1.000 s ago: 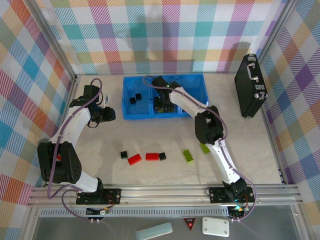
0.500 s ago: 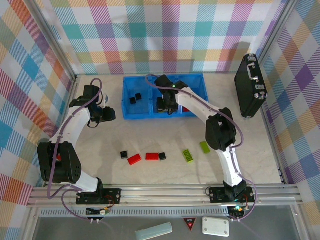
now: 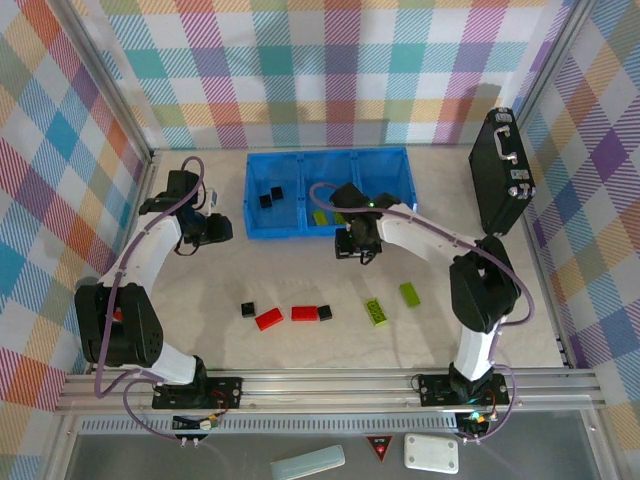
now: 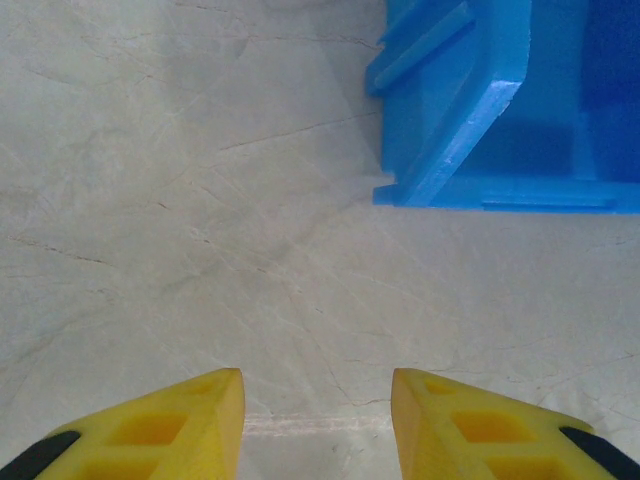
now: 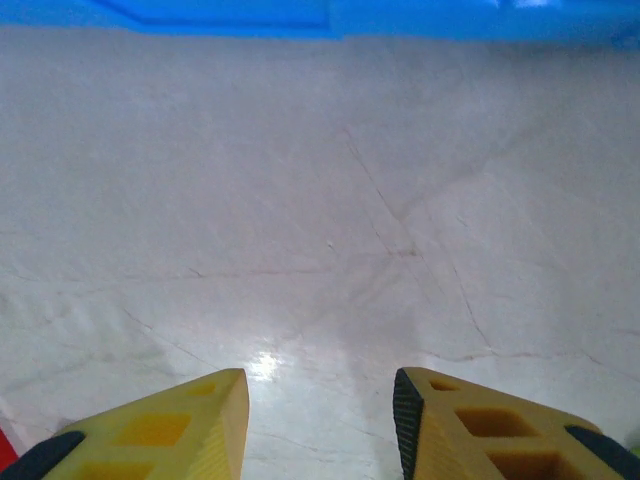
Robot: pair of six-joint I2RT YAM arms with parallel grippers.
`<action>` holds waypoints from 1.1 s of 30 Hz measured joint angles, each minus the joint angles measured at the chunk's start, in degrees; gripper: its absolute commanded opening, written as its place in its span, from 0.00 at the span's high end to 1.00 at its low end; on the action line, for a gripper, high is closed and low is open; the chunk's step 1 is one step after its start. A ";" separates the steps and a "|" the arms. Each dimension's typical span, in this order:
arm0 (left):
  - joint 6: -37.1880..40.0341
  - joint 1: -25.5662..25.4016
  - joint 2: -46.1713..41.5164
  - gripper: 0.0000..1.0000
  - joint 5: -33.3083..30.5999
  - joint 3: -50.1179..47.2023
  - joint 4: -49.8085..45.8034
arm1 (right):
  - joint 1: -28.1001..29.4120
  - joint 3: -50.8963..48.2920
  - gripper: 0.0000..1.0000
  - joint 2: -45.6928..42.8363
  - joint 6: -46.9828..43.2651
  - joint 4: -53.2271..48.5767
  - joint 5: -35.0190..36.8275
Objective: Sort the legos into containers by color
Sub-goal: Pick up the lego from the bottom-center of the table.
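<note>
Right wrist view: we saw the right gripper [image 5: 318, 385] spread above the table [image 5: 320, 200]; the left gripper [image 4: 316, 380] was spread beside the blue tray [image 4: 480, 120].

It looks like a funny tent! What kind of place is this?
Probably a robot test booth in a lab: colourful checked cloth walls, a silver metal frame rail, and white-and-black robot arms bolted to it.

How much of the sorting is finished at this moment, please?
Done: two black bricks in the tray's left compartment, two green bricks in the middle. In hand: nothing; right gripper open above the table. Left: two red bricks, two black ones, two green ones there.
</note>
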 measured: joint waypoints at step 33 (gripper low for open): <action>-1.40 -2.71 -7.69 0.57 -1.20 -9.40 -2.69 | 16.48 -15.06 0.46 -7.85 -19.32 3.65 -5.42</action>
